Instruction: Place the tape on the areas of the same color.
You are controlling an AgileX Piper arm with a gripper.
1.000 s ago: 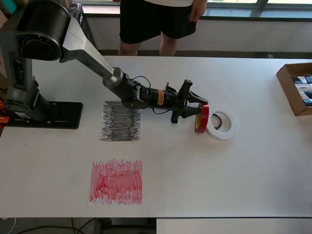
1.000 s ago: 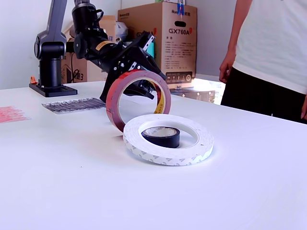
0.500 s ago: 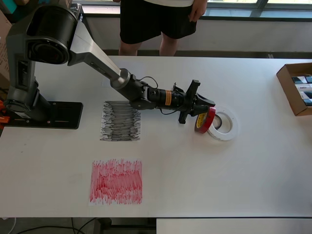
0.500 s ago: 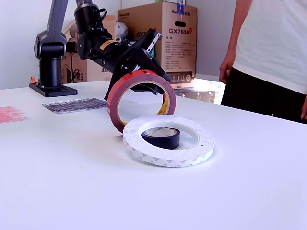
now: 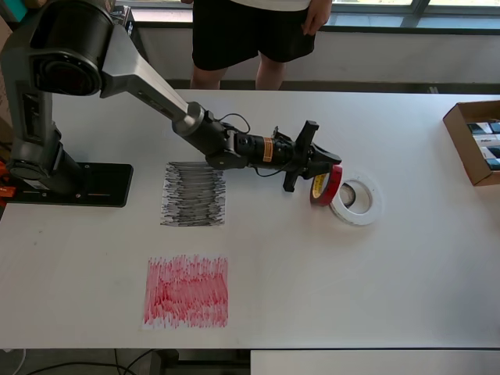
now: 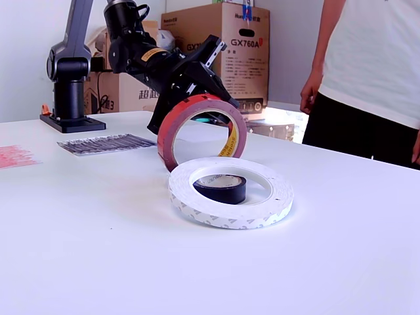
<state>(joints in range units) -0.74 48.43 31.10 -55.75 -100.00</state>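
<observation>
Gripping the red roll (image 6: 201,131) upright, the gripper (image 5: 319,173) held it just beside the white roll (image 6: 230,191). A black roll (image 6: 220,187) lay inside that.

White table, two scribbled sheets, a pair of flat rolls

We see the white table (image 5: 406,273) carrying a black-scribbled sheet (image 5: 194,194) and, nearer the overhead view's bottom edge, a red-scribbled sheet (image 5: 187,291), well apart from the rolls. The white tape roll (image 6: 230,191) lies flat with the small black roll (image 6: 220,188) flat inside its ring. We spot the arm's black base plate (image 5: 78,184) at the overhead view's left and a cardboard box (image 5: 473,141) at its right edge. Whether the upright red roll (image 6: 201,133) touches the tabletop, we cannot tell.
</observation>
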